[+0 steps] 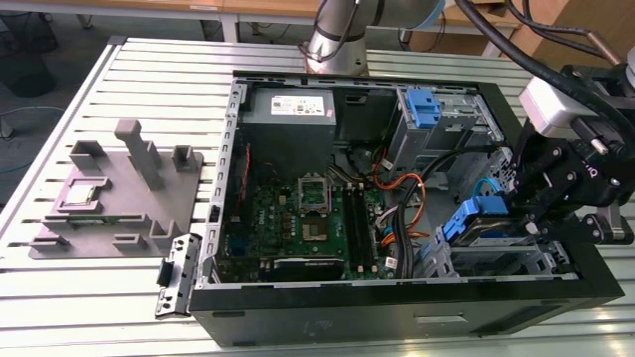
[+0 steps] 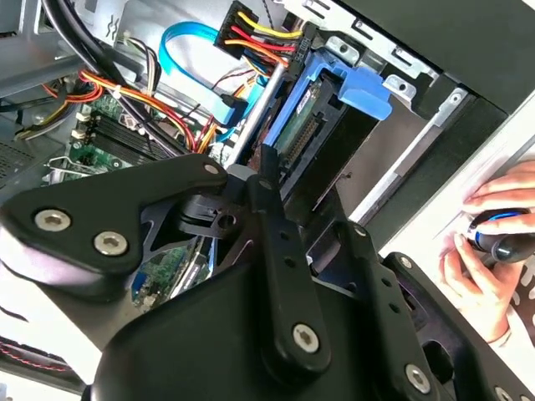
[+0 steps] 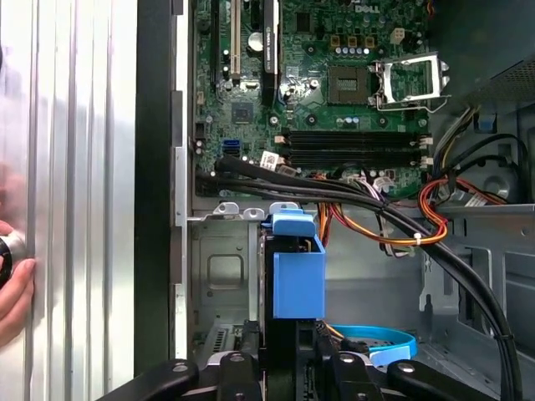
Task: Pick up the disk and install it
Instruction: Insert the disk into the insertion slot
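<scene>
Gripper (image 3: 288,372) clenched on the disk (image 3: 298,280), on edge partly inside the cage (image 3: 221,276); install step underway, seating likely needs square alignment.

Disk (image 3: 298,280) edged with a smooth, slightly glossy blue plastic rail. Gripper (image 3: 288,369) matt black, with bright metal screws. Computer case (image 1: 397,316) satin black outside, bare grey sheet metal inside. Glossy green circuit board (image 1: 263,223). Table (image 1: 100,312) of pale ribbed metal. Matt grey plastic holder (image 1: 119,201).
</scene>
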Available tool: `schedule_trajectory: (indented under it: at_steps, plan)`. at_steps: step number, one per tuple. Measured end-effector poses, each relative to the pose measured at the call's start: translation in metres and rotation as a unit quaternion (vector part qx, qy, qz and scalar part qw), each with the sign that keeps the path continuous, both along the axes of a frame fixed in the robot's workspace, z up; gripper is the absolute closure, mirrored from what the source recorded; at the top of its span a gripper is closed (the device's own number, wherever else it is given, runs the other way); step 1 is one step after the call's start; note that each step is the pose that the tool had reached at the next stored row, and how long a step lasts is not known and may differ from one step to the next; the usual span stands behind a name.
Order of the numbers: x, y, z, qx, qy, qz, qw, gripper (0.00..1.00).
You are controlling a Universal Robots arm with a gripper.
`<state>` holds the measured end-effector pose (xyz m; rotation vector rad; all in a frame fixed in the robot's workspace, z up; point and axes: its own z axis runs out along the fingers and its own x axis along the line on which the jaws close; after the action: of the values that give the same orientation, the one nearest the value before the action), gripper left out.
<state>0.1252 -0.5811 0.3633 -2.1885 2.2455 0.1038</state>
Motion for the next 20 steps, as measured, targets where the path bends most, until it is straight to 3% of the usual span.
schedule_trajectory:
  at_steps: [2, 3, 7, 15, 20]
  plan:
    - [0.0000, 0.0000, 0.0000, -0.0001, 0.0000, 0.000, 1.0000, 0.65]
    - [0.0000, 0.0000, 0.0000, -0.0001, 0.0000, 0.000, 1.0000, 0.58]
    - [-0.0003, 0.0000, -0.0006, 0.0000, -0.0001, 0.000, 1.0000, 0.58]
    - [-0.0058, 0.0003, -0.0101, 0.0032, -0.0066, 0.005, 1.0000, 0.58]
    - [-0.0059, 0.0042, -0.0119, 0.0040, -0.0071, 0.010, 0.9999, 0.58]
